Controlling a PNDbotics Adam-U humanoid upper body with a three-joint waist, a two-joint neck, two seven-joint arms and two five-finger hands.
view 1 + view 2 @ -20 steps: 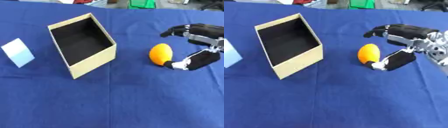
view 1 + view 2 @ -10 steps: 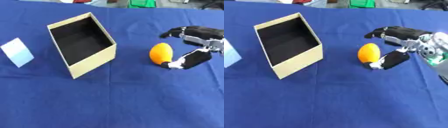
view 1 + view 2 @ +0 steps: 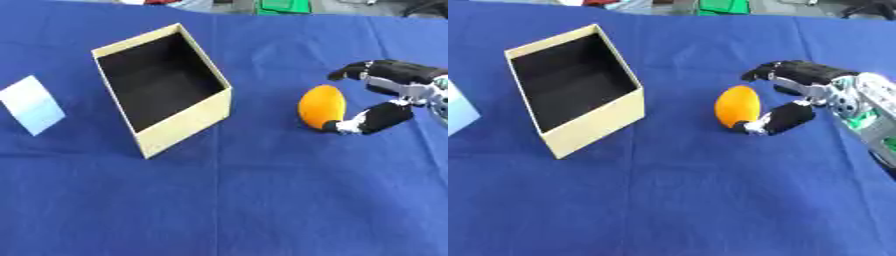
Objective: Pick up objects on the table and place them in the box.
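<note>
A smooth orange egg-shaped object [image 3: 321, 105] stands on end on the blue cloth-covered desk [image 3: 262, 200], right of centre, and the robot's right hand [image 3: 815, 95] has its opening turned toward it from the right. The hand is released, grasping nothing: the thumb [image 3: 372, 119] lies low with its tip at or touching the near right base of the orange object, while the fingers [image 3: 367, 69] arch above and to the far right, apart from its surface. Thumb below and fingers above bracket the object, so that closing would catch its rounded body from two opposing sides, which suits a shape that could otherwise roll away.

The open tan cardboard box with a dark interior [image 3: 163, 89] sits left of the orange object, well apart from it, turned askew on the desk with its mouth facing up, so a carried object can be dropped in from above. It looks empty. A pale blue and white block [image 3: 32, 104] lies at the far left, beyond the box, and appears to be waiting its turn. The left hand shows in neither view.

The pick of the orange object is not yet made.
</note>
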